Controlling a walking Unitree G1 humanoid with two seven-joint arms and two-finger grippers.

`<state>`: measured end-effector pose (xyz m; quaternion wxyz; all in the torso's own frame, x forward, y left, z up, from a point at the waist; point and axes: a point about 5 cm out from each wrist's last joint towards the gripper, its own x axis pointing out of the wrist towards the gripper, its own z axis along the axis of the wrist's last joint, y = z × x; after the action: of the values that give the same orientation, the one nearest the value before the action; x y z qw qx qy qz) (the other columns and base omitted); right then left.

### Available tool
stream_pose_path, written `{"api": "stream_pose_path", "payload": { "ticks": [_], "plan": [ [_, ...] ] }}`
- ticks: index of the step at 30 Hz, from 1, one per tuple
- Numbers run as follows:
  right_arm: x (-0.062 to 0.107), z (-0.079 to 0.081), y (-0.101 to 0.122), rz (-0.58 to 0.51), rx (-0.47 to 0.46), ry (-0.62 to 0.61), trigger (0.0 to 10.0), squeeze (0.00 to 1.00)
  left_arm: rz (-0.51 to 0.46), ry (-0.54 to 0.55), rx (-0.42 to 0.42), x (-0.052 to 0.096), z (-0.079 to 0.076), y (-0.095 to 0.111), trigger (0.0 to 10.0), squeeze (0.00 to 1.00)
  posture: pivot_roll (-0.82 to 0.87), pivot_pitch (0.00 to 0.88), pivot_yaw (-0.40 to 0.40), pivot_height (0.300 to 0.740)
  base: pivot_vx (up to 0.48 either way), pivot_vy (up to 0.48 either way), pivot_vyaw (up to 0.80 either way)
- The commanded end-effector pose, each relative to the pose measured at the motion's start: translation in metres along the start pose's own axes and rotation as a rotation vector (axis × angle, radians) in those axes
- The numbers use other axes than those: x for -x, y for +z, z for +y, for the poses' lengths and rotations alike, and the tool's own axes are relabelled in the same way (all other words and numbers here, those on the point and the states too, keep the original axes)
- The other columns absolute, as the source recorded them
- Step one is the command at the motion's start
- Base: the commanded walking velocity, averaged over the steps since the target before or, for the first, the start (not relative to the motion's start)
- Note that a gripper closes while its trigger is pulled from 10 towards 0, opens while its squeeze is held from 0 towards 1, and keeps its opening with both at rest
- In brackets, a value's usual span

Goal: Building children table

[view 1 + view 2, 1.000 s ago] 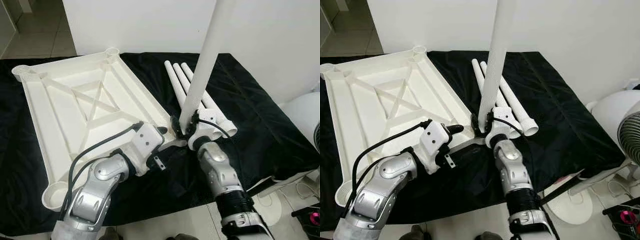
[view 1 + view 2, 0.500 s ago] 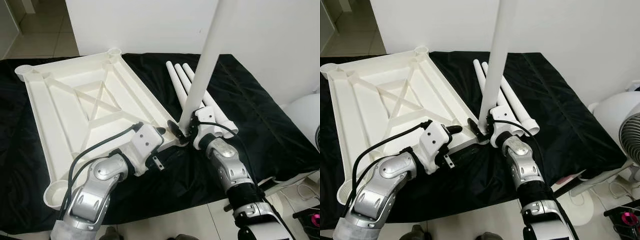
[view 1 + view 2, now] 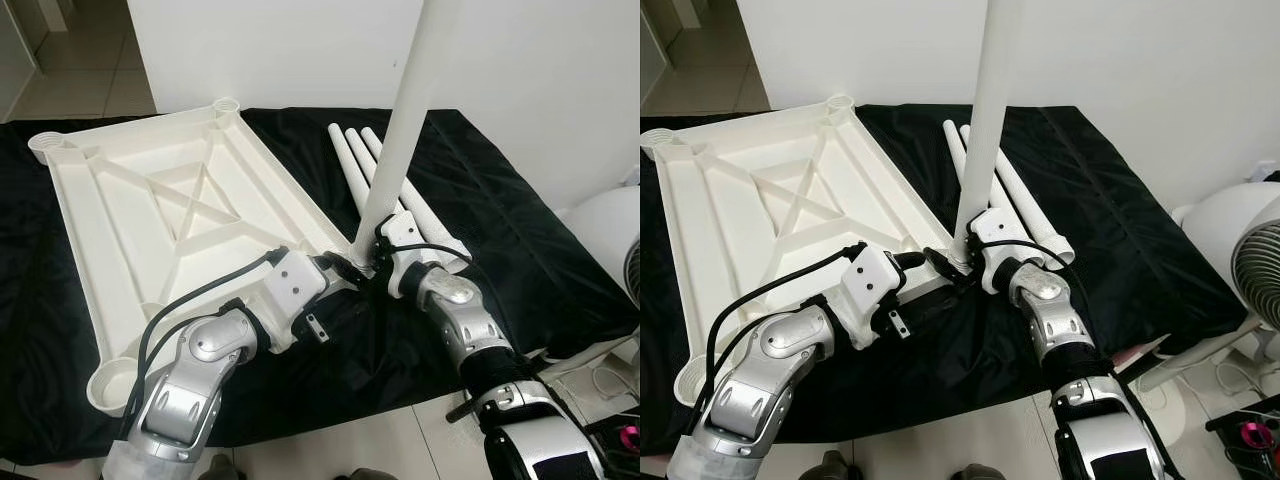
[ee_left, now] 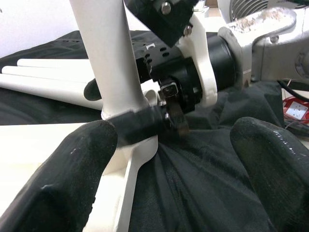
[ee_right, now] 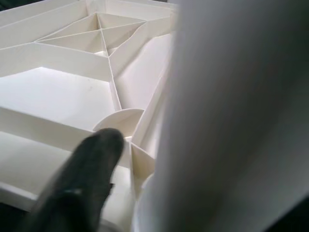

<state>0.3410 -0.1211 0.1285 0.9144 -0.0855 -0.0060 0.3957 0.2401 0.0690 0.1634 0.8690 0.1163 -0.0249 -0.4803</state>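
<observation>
The white table top point(image 3: 150, 210) lies upside down on a black cloth, ribs facing up. At its near right corner a white leg point(image 3: 405, 130) stands upright, its foot at the corner socket. My right gripper point(image 3: 366, 262) is open around the base of that leg; its wrist view has the leg point(image 5: 231, 121) close beside one finger point(image 5: 82, 179). My left gripper point(image 3: 335, 275) hovers open just left of that corner. Its fingertips point(image 4: 63, 179) stand wide apart on either side of the socket. Three more legs point(image 3: 352, 160) lie side by side on the cloth behind.
A white fan point(image 3: 1250, 260) stands off the table's right side. A white wall rises behind the table. The cloth's front edge point(image 3: 330, 420) hangs just before my arms, with tiled floor below and at the far left.
My right forearm has swung out to the right with its gripper open around the leg, which now stands a bit straighter at the corner. The left arm has barely moved.
</observation>
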Motion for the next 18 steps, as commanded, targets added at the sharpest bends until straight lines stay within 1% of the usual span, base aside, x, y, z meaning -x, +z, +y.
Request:
{"api": "stream_pose_path", "payload": {
  "ticks": [1,6,14,15,17,18],
  "plan": [
    [-0.002,0.001,0.001,-0.007,0.003,0.038,0.0,0.0,0.013,0.099,-0.002,-0.001,0.004,-0.003,10.0,0.0,0.01,0.0,-0.049,0.74,0.0,0.0,0.0],
    [0.004,-0.004,-0.004,0.008,-0.027,0.03,0.0,0.0,0.011,0.105,-0.004,-0.001,0.005,-0.002,10.0,0.0,0.01,0.0,-0.051,0.74,0.0,0.0,0.0],
    [0.006,0.003,-0.012,-0.013,-0.088,0.022,0.0,0.0,0.005,0.105,-0.002,-0.001,0.005,-0.001,10.0,0.0,0.0,0.0,-0.048,0.74,0.0,0.0,0.0],
    [0.005,0.005,-0.012,-0.023,-0.108,-0.003,10.0,0.0,0.006,0.105,-0.002,-0.001,0.005,-0.001,10.0,0.0,0.0,0.0,-0.047,0.74,0.0,0.0,0.0],
    [0.003,0.007,-0.014,-0.034,-0.146,-0.044,10.0,0.0,0.007,0.105,-0.001,0.0,0.005,-0.001,10.0,0.0,0.0,0.0,-0.047,0.74,0.0,0.0,0.0],
    [0.003,0.007,-0.014,-0.034,-0.146,-0.044,10.0,0.0,0.007,0.105,-0.001,0.0,0.005,-0.001,10.0,0.0,0.0,0.0,-0.047,0.74,0.0,0.0,0.0]
  ]
}}
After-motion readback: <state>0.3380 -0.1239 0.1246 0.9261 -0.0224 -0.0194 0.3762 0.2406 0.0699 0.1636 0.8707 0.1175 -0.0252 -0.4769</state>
